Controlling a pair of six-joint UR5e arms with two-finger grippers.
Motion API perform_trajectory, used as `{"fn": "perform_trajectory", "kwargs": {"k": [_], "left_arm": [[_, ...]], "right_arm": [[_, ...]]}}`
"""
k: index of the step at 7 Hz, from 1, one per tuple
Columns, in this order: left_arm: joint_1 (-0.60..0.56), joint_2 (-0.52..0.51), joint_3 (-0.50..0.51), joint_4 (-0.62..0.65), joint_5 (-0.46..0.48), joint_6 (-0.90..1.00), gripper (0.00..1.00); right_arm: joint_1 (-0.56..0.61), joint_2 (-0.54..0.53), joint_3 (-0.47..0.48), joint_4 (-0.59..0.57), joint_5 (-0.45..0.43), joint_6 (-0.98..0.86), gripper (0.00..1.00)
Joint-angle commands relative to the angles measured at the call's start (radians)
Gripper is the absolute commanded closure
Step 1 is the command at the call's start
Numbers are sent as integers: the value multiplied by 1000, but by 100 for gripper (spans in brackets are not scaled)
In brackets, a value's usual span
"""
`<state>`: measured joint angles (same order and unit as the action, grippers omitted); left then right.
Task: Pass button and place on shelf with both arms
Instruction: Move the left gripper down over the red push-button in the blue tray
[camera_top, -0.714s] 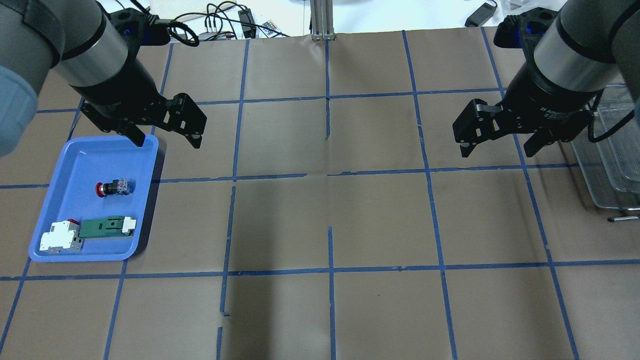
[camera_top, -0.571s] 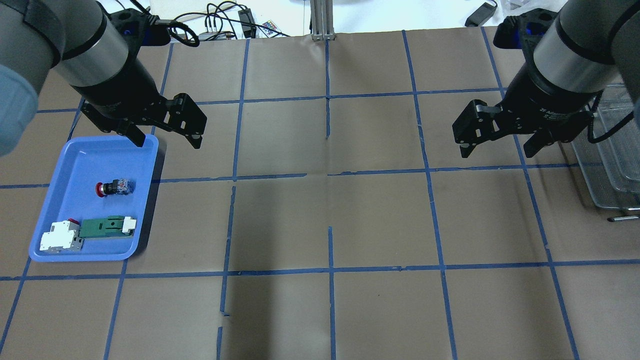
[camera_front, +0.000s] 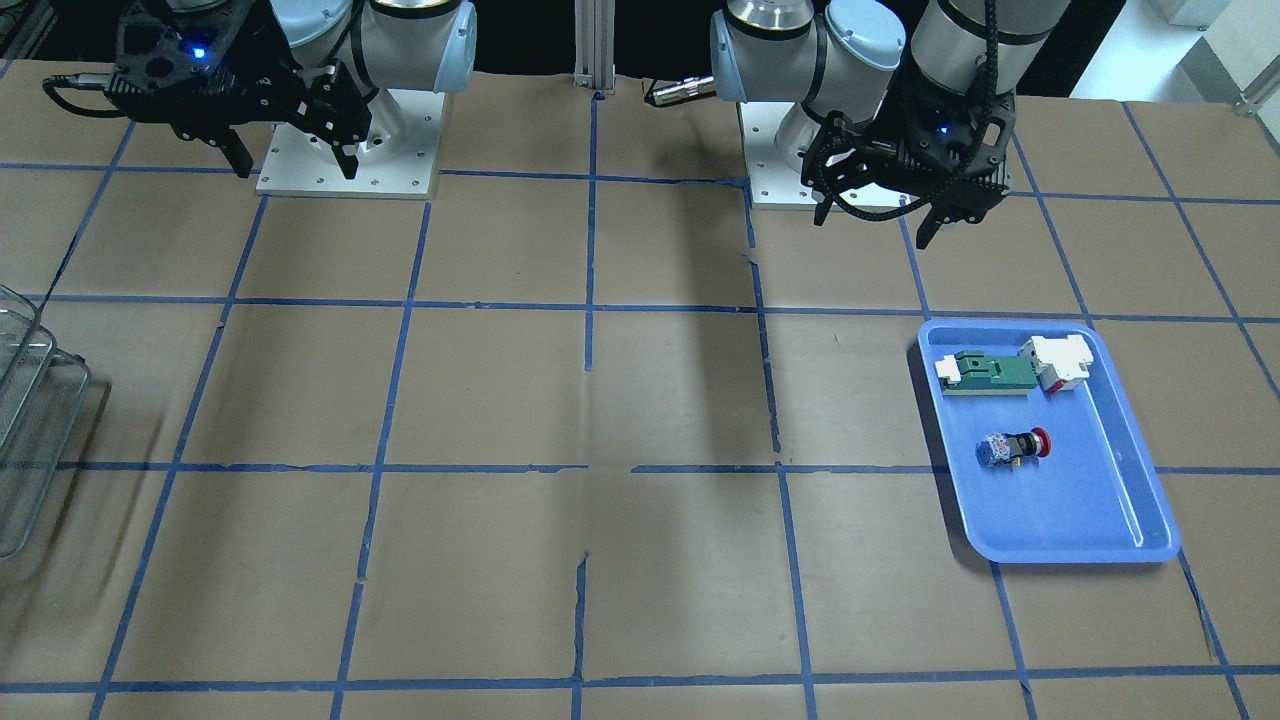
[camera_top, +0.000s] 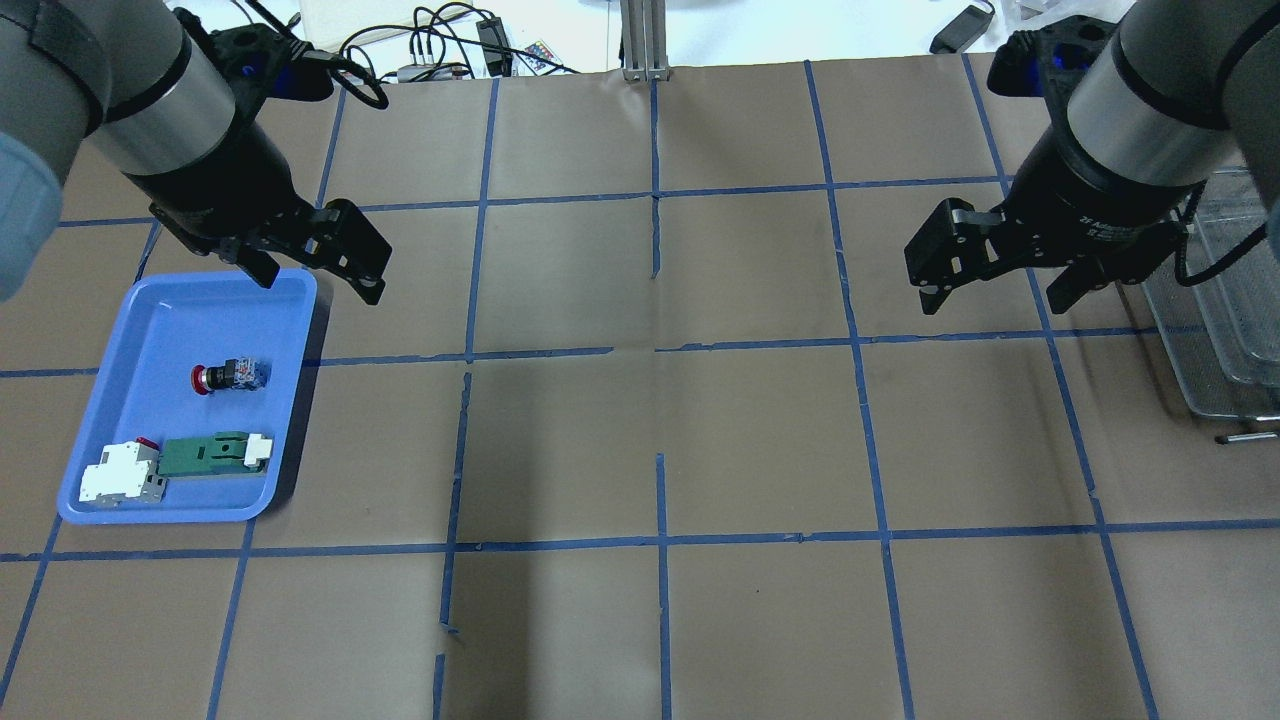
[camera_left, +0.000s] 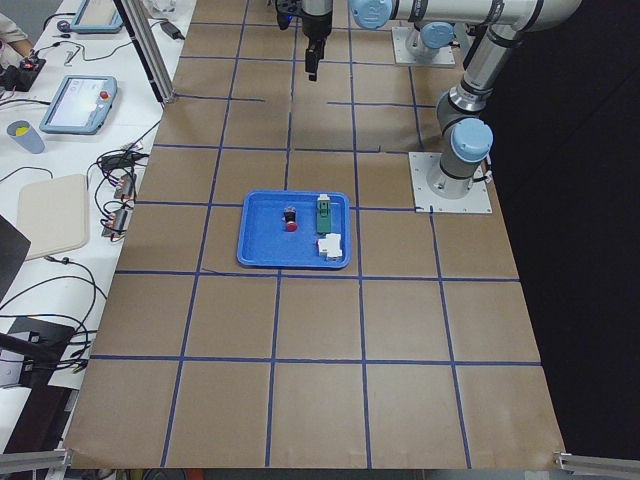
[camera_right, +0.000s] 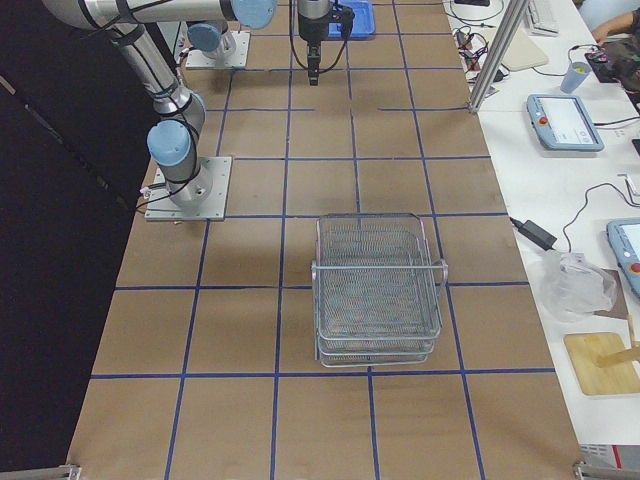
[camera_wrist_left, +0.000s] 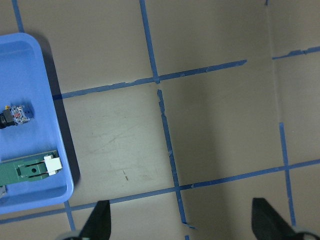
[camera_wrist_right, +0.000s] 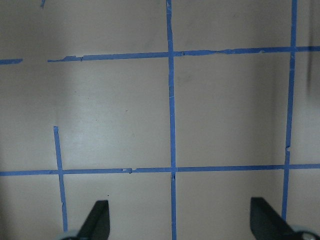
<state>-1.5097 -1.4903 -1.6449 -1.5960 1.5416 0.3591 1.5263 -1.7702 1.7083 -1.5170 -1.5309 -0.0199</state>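
You have hardly begun, and no part of the job is done yet. The button lies on its side near the middle of the blue tray, apart from the green part and the white block at the tray's other end. It is tiny, with a round red cap, a black body and a blue-and-white bit at the back. Your left gripper hangs high up near the tray, not right over the button. Its jaws are spread wide and hold nothing. Your right gripper hangs on the side of the shelf, jaws spread too, holding nothing. You must grab the button, pass it across and put it on the shelf.
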Motion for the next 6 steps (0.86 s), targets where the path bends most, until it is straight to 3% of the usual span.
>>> {"fn": "perform_trajectory", "kwargs": {"k": [1, 4, 6], "left_arm": [[121, -19, -7, 23, -6, 329, 0], [366, -77, -59, 77, -21, 795, 0], [483, -140, -116, 195, -93, 1094, 0]], "right_arm": [[0, 0, 1, -5, 0, 0, 0], [0, 2, 2, -3, 0, 0, 0], [0, 2, 2, -3, 0, 0, 0]]}}
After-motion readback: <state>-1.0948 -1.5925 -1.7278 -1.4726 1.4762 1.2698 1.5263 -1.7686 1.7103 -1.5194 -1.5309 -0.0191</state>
